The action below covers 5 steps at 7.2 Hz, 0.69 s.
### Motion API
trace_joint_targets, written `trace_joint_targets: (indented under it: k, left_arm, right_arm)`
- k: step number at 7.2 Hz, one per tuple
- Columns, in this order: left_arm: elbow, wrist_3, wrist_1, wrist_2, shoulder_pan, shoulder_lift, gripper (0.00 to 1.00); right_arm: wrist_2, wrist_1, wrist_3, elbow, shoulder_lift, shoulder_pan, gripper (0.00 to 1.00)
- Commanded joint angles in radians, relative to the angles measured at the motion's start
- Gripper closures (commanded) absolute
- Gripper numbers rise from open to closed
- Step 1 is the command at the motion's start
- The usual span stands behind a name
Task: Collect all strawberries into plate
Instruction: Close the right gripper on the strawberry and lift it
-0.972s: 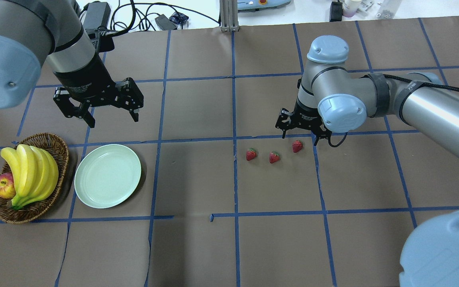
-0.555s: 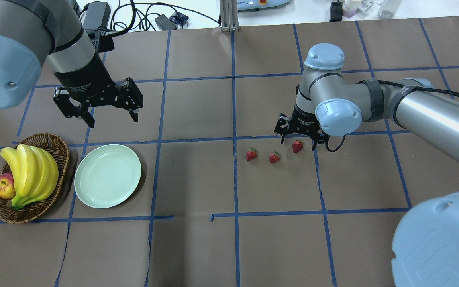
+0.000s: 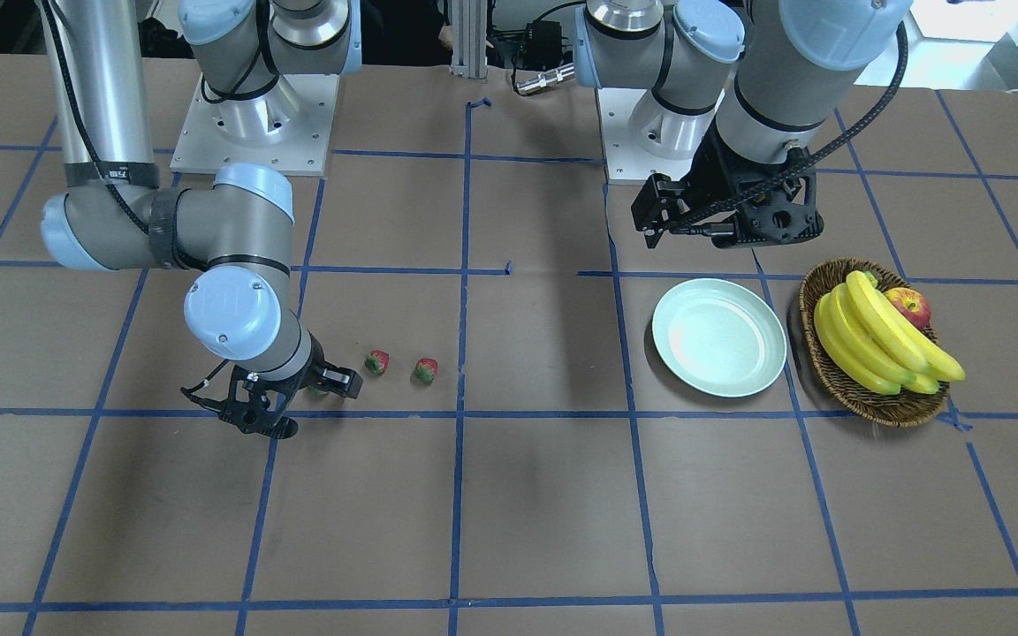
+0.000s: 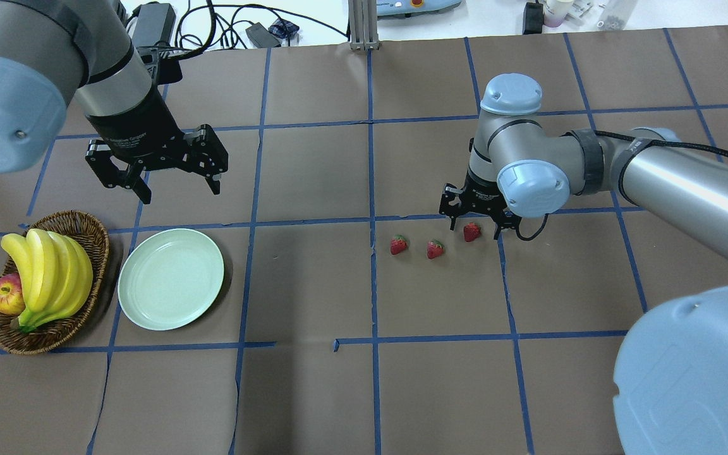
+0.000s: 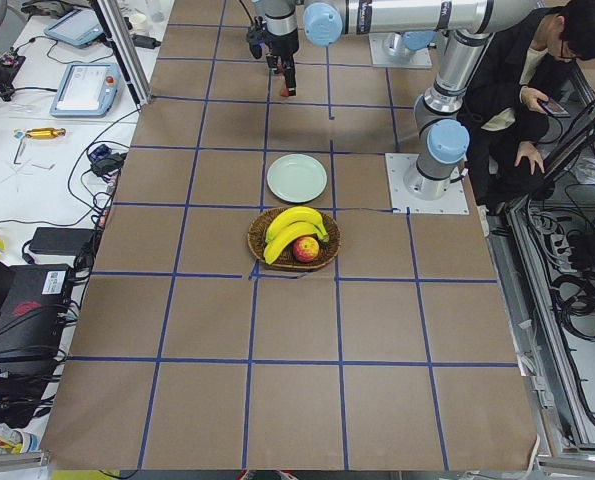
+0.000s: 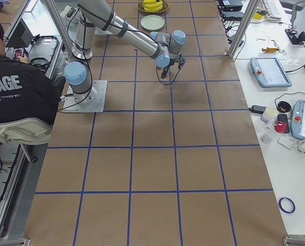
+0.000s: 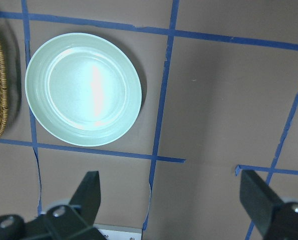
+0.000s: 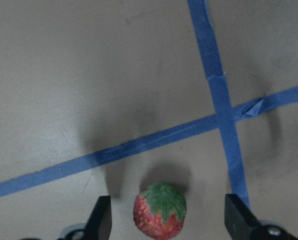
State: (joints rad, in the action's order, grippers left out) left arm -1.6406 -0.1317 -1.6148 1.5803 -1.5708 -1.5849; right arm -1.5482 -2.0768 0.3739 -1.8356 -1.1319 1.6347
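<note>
Three small red strawberries lie in a row on the brown table: one, one and the rightmost. My right gripper is open and low over the rightmost strawberry. In the right wrist view its fingers stand on either side of that berry, apart from it. In the front view two berries show; the third is mostly hidden by my right gripper. The empty mint-green plate lies far left. My left gripper hangs open and empty beyond the plate.
A wicker basket with bananas and an apple stands just left of the plate. Blue tape lines cross the table. Cables and devices lie beyond the far edge.
My right gripper has moved down and slightly left, so its open fingers now straddle the rightmost strawberry. The left arm, plate and berries have not moved.
</note>
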Motion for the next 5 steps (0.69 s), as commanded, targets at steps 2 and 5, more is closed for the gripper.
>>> trace_joint_targets:
  k: [2, 5]
  left_arm:
    - [-0.015, -0.002, 0.001, -0.002, -0.002, 0.0, 0.0]
    - [-0.015, 0.0, 0.001, -0.002, -0.002, 0.002, 0.0]
  right_arm:
    - [-0.001, 0.004, -0.006, -0.001, 0.0, 0.0, 1.0]
    - [-0.019, 0.006, -0.038, 0.057, -0.014, -0.001, 1.0]
